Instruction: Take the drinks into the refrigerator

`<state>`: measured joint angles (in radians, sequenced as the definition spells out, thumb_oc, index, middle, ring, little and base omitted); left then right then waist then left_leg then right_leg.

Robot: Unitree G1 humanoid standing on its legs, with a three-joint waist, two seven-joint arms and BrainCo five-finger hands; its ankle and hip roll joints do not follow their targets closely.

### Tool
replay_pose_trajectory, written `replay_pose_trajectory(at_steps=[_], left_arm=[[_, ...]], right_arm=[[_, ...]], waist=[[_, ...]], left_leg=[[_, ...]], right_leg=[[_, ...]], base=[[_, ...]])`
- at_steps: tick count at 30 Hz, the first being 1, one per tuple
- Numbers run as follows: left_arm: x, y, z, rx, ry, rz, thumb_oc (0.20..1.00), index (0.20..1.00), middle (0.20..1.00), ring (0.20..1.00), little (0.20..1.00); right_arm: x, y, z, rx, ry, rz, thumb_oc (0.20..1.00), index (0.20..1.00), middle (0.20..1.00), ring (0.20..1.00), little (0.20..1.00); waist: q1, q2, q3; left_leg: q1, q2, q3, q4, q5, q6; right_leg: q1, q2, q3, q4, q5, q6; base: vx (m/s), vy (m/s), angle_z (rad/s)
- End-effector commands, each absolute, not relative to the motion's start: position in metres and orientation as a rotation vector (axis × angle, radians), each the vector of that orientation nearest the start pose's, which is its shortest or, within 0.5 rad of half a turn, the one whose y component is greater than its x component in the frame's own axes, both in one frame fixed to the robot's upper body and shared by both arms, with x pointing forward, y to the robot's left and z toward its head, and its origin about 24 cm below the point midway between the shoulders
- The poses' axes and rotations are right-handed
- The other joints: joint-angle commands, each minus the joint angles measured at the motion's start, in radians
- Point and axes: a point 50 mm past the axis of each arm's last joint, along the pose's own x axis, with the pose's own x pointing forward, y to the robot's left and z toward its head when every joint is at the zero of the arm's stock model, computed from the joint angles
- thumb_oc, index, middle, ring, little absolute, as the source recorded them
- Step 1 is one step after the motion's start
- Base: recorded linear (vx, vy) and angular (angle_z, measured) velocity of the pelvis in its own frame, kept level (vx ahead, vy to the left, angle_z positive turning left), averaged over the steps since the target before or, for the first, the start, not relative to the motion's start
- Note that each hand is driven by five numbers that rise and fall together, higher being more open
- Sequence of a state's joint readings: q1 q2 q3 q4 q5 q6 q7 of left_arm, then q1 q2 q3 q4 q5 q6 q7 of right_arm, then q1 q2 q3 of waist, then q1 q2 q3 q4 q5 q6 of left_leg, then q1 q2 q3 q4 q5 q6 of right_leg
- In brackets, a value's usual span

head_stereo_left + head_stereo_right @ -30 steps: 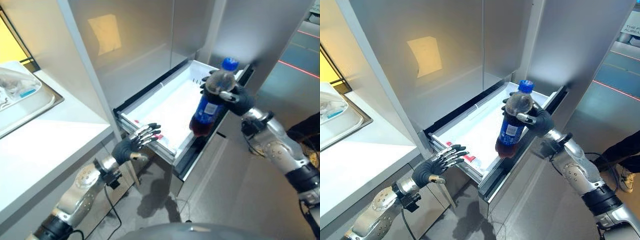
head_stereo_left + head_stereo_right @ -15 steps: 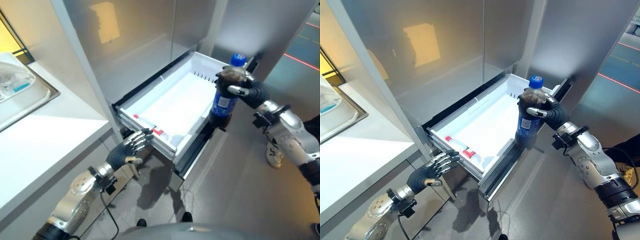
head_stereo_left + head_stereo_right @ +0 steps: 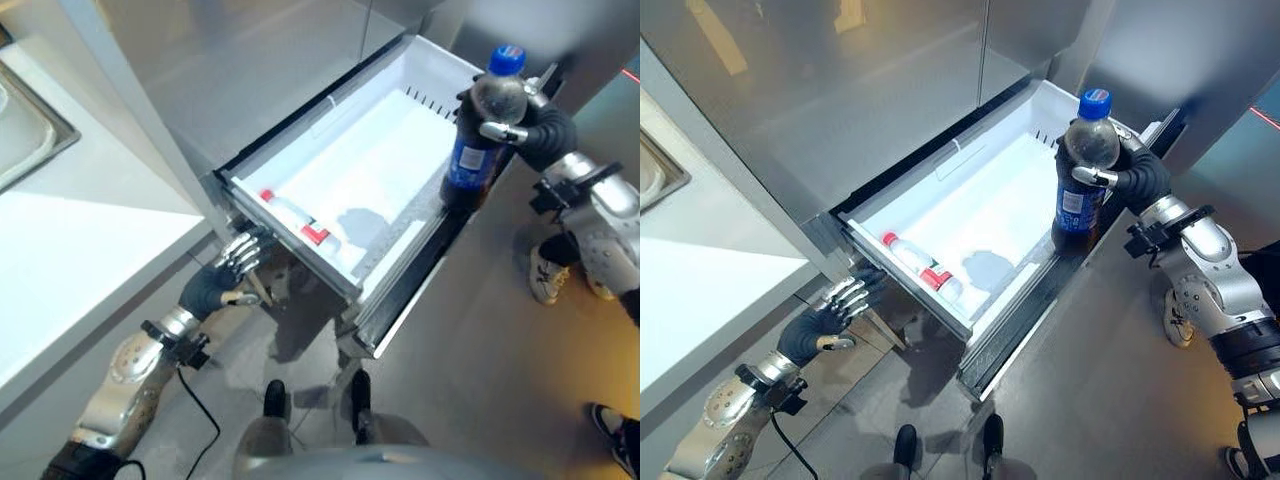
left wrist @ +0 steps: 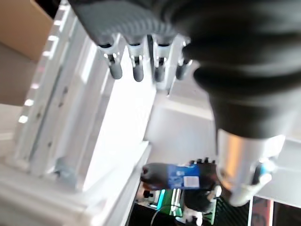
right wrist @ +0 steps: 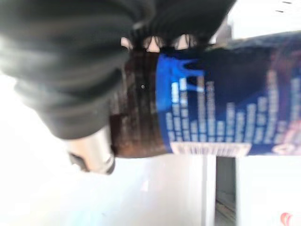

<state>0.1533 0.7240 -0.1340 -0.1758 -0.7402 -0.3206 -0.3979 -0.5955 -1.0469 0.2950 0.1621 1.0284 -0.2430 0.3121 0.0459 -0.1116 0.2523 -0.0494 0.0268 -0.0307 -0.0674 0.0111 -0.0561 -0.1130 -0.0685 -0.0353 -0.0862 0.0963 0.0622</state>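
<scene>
A cola bottle [image 3: 472,150] with a blue cap and blue label stands upright, its base level with the right rim of the open white drawer [image 3: 335,283]. My right hand [image 3: 540,128] is shut on its upper part, and the right wrist view shows fingers wrapped round the cola bottle [image 5: 211,117]. A small bottle [image 3: 921,273] with a red label lies inside the drawer near the front left corner. My left hand [image 3: 823,322] hangs open just below that corner, its straight fingers [image 4: 136,66] beside the drawer's side wall.
Steel refrigerator doors [image 3: 890,80] rise behind the drawer. A white counter [image 3: 80,270] with a sink [image 3: 20,130] runs along the left. A person's shoe [image 3: 545,277] is on the floor at the right, past my right arm.
The camera has tilted down. My right hand has carried the bottle from over the drawer's inside out to its right rim. The left hand has sunk below the drawer's front corner.
</scene>
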Motion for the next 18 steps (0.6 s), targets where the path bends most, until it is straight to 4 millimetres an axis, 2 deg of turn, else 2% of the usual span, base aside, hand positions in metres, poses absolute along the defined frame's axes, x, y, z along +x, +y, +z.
replay_pose_trajectory(at_steps=[1, 9, 14, 18], left_arm=[[0.21, 0.217, 0.131, -0.013, -0.389, -0.586, 1.0, 1.0, 1.0, 1.0, 1.0], [0.212, 0.217, 0.144, 0.002, -0.454, -0.574, 1.0, 1.0, 1.0, 1.0, 1.0], [0.213, 0.217, 0.151, 0.014, -0.488, -0.57, 1.0, 1.0, 1.0, 1.0, 1.0], [0.215, 0.217, 0.155, 0.012, -0.51, -0.557, 1.0, 1.0, 1.0, 1.0, 1.0]], right_arm=[[0.303, -0.245, 0.302, -0.216, -0.682, 0.477, 0.2, 0.2, 0.2, 0.2, 0.2], [0.294, -0.233, 0.328, -0.282, -0.744, 0.538, 0.2, 0.2, 0.2, 0.2, 0.2], [0.292, -0.231, 0.331, -0.292, -0.756, 0.535, 0.2, 0.2, 0.2, 0.2, 0.2], [0.3, -0.233, 0.335, -0.302, -0.757, 0.5, 0.2, 0.2, 0.2, 0.2, 0.2]], waist=[[0.023, -0.021, -0.003], [0.041, -0.059, 0.044], [0.052, -0.071, 0.074], [0.063, -0.074, 0.093]], left_leg=[[-0.088, -0.054, -0.065, 0.088, -0.019, 0.076], [-0.128, -0.048, -0.064, 0.097, -0.012, 0.069], [-0.142, -0.047, -0.071, 0.092, -0.002, 0.065], [-0.154, -0.046, -0.068, 0.087, 0.003, 0.065]], right_leg=[[-0.031, 0.012, -0.063, 0.159, -0.097, 0.016], [-0.066, 0.015, -0.066, 0.162, -0.091, 0.017], [-0.077, 0.015, -0.076, 0.16, -0.09, 0.014], [-0.093, 0.015, -0.073, 0.159, -0.084, 0.013]], base=[[0.0, 0.0, 0.0], [0.0, 0.0, 0.0], [0.0, 0.0, 0.0], [0.0, 0.0, 0.0]])
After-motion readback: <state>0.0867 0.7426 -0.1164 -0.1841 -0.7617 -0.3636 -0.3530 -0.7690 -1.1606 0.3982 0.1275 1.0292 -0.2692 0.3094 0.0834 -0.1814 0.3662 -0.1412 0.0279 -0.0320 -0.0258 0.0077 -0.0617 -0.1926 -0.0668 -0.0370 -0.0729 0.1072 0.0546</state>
